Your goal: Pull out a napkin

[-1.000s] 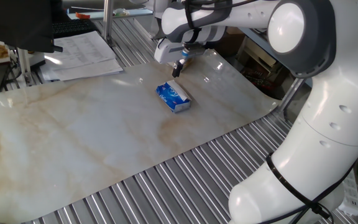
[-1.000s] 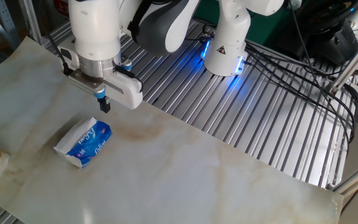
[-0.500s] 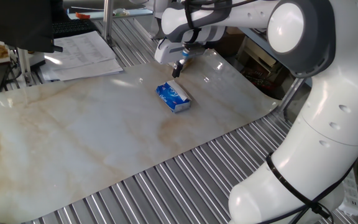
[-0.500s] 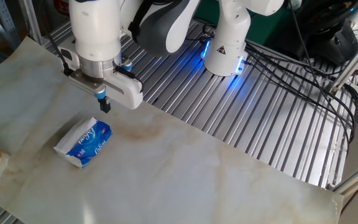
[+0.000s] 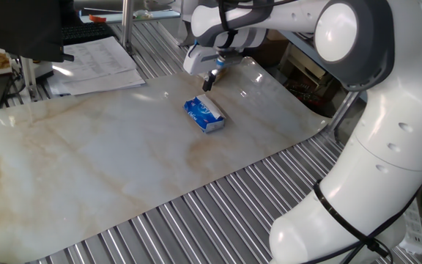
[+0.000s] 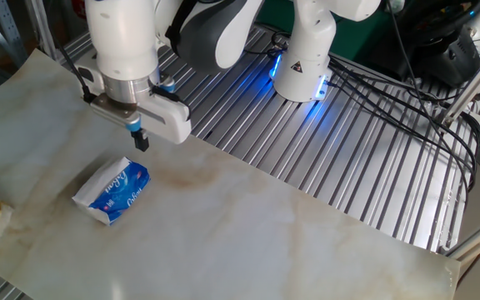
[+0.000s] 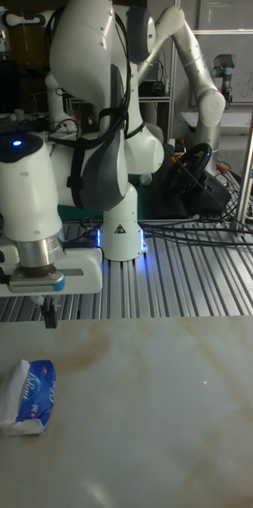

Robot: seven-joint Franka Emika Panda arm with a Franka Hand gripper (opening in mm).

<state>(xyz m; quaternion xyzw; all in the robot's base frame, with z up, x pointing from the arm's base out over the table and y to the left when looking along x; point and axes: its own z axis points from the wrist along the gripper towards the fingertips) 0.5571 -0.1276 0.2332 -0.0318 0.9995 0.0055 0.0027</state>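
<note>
Presently no napkin is drawn out; any sheet remains inside the tissue pack (image 5: 204,114), a soft blue-and-white rectangular packet lying flat on the counter (image 5: 86,169), white end crumpled. Extraction is entirely outstanding. The gripper (image 6: 141,140) hangs above and beside the pack, apart from it, jaws together and empty. The counter is glossy and marbled; printed paper sheets (image 5: 97,62) lie well apart.
</note>
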